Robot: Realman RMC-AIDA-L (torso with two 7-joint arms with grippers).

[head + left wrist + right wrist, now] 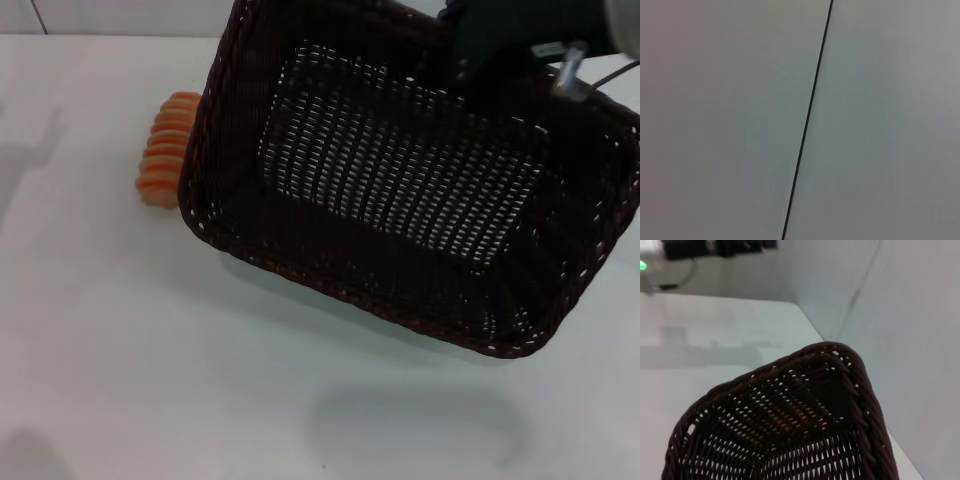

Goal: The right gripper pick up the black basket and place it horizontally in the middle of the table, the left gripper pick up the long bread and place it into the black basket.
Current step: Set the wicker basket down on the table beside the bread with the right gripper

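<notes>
The black basket [400, 180] hangs tilted above the white table [150, 350], its open side facing me and its shadow on the tabletop below. My right gripper [487, 45] is shut on the basket's far rim at the top right. The right wrist view looks down into the basket [790, 425]. The long bread [165, 150], orange-tan with ridges, lies on the table at the basket's left edge, partly hidden behind it. My left gripper [735, 246] shows only in the right wrist view, far off above the table, beside the arm's green light [642, 264].
A pale wall [910, 330] with a vertical seam stands behind the table's far edge. The left wrist view shows only a plain pale surface crossed by a thin dark line [807, 120].
</notes>
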